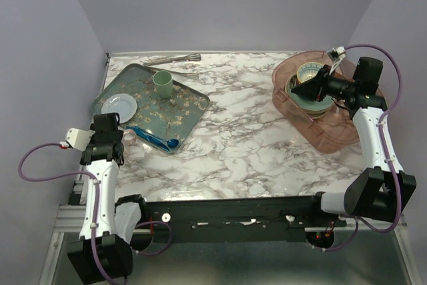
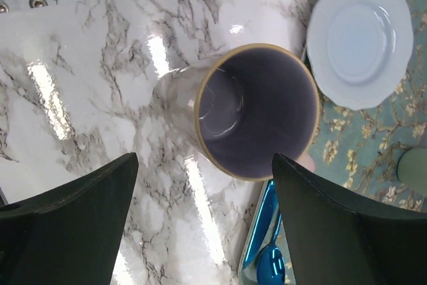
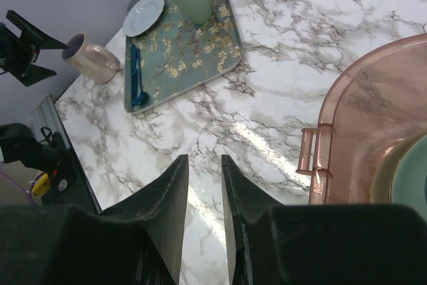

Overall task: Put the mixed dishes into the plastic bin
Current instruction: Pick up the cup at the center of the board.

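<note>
The plastic bin (image 1: 333,131) stands at the right of the table, with a stack of dishes in it: a mint green plate (image 1: 308,103) and a patterned bowl (image 1: 309,71) on top. My right gripper (image 1: 298,88) hovers over that stack. In the right wrist view the right gripper (image 3: 204,159) has a narrow gap between its jaws with nothing in it, and the bin's rim (image 3: 347,91) lies to the right. My left gripper (image 2: 205,161) is wide open just short of a pinkish cup (image 2: 257,108) standing upright. A small pale plate (image 2: 360,38) rests on the tray.
The dark-green floral tray (image 1: 180,108) sits at the back left and holds a green cup (image 1: 162,83), the pale plate (image 1: 120,105) and a blue spoon (image 1: 155,139). Metal tongs (image 1: 172,60) lie by the back wall. The table's left edge is beside the left gripper (image 1: 107,125).
</note>
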Available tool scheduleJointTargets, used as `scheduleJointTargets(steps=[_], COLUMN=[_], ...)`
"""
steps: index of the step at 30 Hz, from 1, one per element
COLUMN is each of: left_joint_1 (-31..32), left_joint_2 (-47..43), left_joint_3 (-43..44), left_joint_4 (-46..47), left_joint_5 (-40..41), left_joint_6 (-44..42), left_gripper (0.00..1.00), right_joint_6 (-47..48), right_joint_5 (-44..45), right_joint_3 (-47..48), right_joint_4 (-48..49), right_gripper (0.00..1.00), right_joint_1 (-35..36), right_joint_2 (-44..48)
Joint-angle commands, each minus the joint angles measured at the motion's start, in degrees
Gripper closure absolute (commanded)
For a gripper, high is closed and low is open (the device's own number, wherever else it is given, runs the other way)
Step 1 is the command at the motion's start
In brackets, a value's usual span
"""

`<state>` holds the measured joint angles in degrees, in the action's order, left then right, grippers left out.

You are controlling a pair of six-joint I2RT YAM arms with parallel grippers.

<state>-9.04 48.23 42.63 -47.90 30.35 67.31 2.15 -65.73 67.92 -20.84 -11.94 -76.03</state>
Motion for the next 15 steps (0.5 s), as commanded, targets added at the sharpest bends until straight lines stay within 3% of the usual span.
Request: scheduleJointTargets(steps=[1,4,7,8,10,15], left_joint_1=[-7.1,-11.2,-12.6,-12.9,-13.1,-13.7], left_joint_2=[2.6,5.2,7.7,8.1,9.2,10.2], left_joint_3=[-0.4,-1.1,-1.3,-1.3,-1.4,-2.1], left_joint_4=[1.7,4.7,6.1,6.3,6.2,7.1], left_joint_5=[-6.0,-10.2,-12.0,-12.3,-12.2,-12.9], left_joint_6=[-1.0,-3.0,-3.7,-3.7,-3.7,-4.1], left_gripper=[0.12,0.17,0.31,0.43,0.53,0.55], right_joint_6=[0.4,0.3,0.4,0.4,0.3,0.4], right_joint_5=[-1.8,-1.9,-1.8,-1.7,-1.6,-1.5], right_joint_3=[-0.9,-0.9,-0.9,-0.9,-0.9,-0.9], right_joint_4=[0.5,0.5,0.5,0.5,0.5,0.5], right_gripper=[0.66,0.66,0.66,0.66,0.66,0.66], right_joint_1=[0.4,0.4,0.4,0.4,0.4,0.4], right_joint_2=[1.2,1.1,1.1,1.1,1.2,1.3])
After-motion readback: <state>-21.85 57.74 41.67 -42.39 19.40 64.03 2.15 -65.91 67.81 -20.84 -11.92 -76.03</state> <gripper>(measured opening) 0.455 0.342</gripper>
